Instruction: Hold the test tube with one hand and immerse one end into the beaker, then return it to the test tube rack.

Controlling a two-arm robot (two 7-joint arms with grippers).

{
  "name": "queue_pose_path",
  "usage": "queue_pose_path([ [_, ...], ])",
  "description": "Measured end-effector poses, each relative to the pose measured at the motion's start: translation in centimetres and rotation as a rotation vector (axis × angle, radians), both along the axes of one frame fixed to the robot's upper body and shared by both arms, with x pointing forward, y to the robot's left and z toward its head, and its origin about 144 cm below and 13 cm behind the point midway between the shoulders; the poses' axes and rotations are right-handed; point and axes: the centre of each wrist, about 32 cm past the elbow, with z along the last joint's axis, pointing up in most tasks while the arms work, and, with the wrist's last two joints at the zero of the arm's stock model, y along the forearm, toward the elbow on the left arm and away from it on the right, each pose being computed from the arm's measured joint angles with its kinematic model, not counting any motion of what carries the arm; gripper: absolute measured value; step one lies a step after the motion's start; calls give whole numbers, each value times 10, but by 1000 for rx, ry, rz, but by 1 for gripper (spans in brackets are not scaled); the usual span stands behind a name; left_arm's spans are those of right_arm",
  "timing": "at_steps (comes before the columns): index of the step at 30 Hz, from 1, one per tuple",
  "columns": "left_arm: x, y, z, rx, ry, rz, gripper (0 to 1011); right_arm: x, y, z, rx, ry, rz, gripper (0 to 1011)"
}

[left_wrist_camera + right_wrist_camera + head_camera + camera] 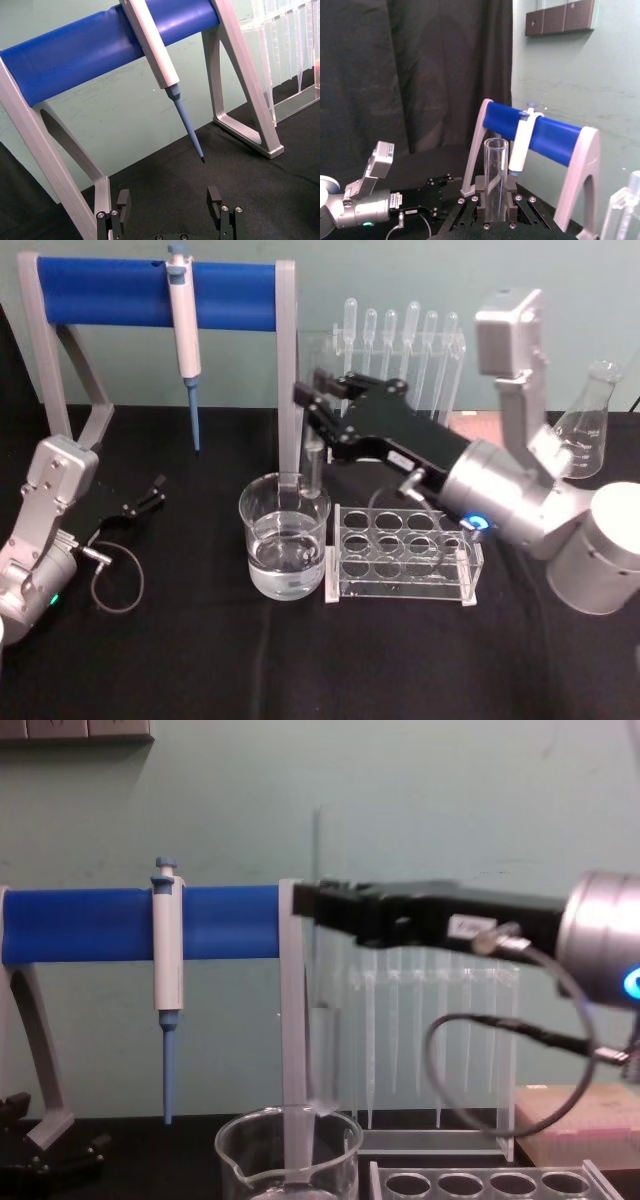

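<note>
My right gripper (316, 405) is shut on the test tube (313, 468) and holds it upright over the back of the beaker (285, 540). The beaker is wide, clear and partly filled with water. In the chest view the test tube (326, 850) rises above the right gripper (312, 908), and its lower end hangs about level with the rim of the beaker (290, 1145). The right wrist view shows the test tube (496, 165), open rim up, clamped in my right gripper (496, 196). My left gripper (150, 495) rests open and empty at the far left (168, 200).
A blue-and-white pipettor (184, 320) hangs on the blue-barred stand (150, 292), whose right leg (288, 390) is close behind the beaker. A clear rack with holes (405, 555) sits right of the beaker. Pipettes (400, 350) stand behind, and a flask (588, 425) at far right.
</note>
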Motion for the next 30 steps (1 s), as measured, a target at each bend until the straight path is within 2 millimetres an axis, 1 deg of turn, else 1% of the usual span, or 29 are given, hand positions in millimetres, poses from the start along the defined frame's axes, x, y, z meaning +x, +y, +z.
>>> queue_pose_path([
  [2, 0, 0, 0, 0, 0, 0, 1000, 6, 8, -9, 4, 12, 13, 226],
  [5, 0, 0, 0, 0, 0, 0, 1000, 9, 13, -18, 4, 22, 21, 226],
  [6, 0, 0, 0, 0, 0, 0, 1000, 11, 15, -24, 2, 26, 24, 226],
  [13, 0, 0, 0, 0, 0, 0, 1000, 17, 18, -53, 12, 42, 24, 226],
  [16, 0, 0, 0, 0, 0, 0, 1000, 19, 18, -71, 20, 52, 25, 226],
  [19, 0, 0, 0, 0, 0, 0, 1000, 19, 19, -81, 19, 58, 28, 226],
  [25, 0, 0, 0, 0, 0, 0, 1000, 18, 20, -92, -2, 70, 35, 226],
  [30, 0, 0, 0, 0, 0, 0, 1000, 16, 21, -96, -15, 76, 39, 226],
])
